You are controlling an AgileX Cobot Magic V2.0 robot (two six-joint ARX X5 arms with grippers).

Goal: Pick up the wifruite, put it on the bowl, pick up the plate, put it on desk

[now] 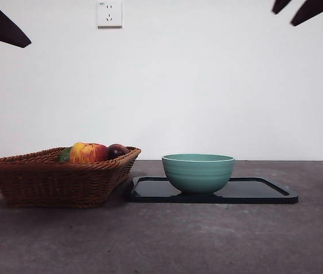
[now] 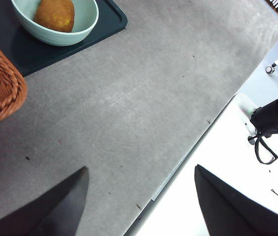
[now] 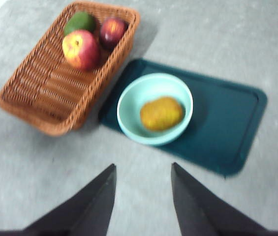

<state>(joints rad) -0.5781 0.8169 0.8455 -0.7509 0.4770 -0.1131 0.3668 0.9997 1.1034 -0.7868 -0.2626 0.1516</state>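
Both my hands are open and empty, up off the desk (image 1: 218, 240): right hand (image 3: 142, 189) off to the right of the bowl (image 3: 154, 109), left hand (image 2: 141, 196) off near the desk edge. Fruit (image 3: 162, 113) sits in the bowl, centre frame, so the tray (image 3: 227, 123) under it looks next.

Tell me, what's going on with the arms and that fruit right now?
Both grippers open, high, holding nothing: left, right. Wifruite in bowl. Bowl on dark tray, beside basket. Nothing in the way.
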